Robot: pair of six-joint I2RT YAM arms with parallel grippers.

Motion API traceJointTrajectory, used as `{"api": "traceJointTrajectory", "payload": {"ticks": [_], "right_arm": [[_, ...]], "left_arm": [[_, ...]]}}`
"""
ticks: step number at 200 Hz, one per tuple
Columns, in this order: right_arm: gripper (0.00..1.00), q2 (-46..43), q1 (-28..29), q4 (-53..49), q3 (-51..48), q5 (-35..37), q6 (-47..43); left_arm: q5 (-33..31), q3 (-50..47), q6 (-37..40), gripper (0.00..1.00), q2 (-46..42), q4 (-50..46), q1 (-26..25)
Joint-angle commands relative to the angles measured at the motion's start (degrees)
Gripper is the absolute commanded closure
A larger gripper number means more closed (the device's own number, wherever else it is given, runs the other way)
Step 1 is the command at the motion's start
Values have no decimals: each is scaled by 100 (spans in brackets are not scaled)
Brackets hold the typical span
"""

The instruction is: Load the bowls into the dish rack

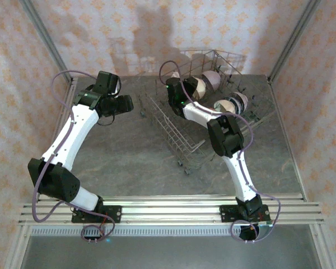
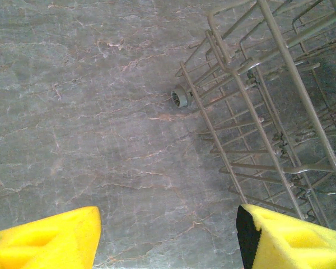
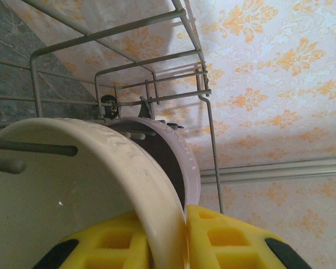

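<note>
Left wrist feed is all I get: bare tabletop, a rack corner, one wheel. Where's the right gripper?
Observer: The right gripper is inside the dish rack, closed on the rim of a cream bowl. No gap is visible.
Operator: Is the bowl seated?
Observer: It stands on edge, with tines crossing its inside, and a mauve bowl sits right behind it.
Operator: Anything else loaded?
Observer: In the top view, a dark-banded bowl stands on edge towards the rack's right end.
</note>
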Motion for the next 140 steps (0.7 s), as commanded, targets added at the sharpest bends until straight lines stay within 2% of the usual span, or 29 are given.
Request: {"api": "traceJointTrajectory", "payload": {"ticks": [1, 33, 140], "right_arm": [[79, 272, -11, -432, 78, -264, 298], [73, 310, -13, -609, 142, -267, 512], [64, 301, -74, -1282, 458, -231, 1151]], "left_arm": [[-34, -30, -33, 34, -160, 74, 32], [-25, -29, -42, 34, -158, 77, 25], [-34, -16, -42, 34, -164, 71, 30]]}}
